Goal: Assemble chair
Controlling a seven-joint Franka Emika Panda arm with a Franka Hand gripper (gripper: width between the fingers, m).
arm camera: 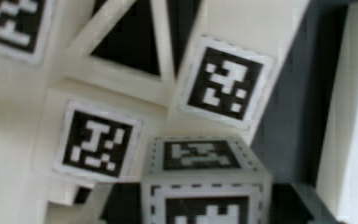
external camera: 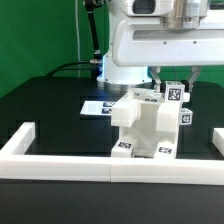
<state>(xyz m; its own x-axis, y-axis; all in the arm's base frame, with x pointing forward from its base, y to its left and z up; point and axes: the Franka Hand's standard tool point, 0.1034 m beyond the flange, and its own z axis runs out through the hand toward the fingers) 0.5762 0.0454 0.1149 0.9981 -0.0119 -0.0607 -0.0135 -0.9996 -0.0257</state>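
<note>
Long low white border rail [external camera: 60, 160] runs across 6 o'clock. Behind it, at centre, stands the chunky white tagged plastic chair [external camera: 148, 125]. From 12 o'clock the white arm [external camera: 150, 40] hangs vertical, its gripper [external camera: 174, 90] straddling the chair's top at 2 o'clock. Clamped or loose, I cannot tell.

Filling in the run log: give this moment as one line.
hand: flanking tagged piece at top of chair | grip: unconfirmed | chair: partly built

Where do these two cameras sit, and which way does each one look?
Exterior view: off the arm, outside the border rail, facing the chair; the arm's base and gripper show.
Wrist view: on the wrist, close on tagged blocks; both fingers visible at the bottom.
Shared: both see the chair's tagged white blocks.
</note>
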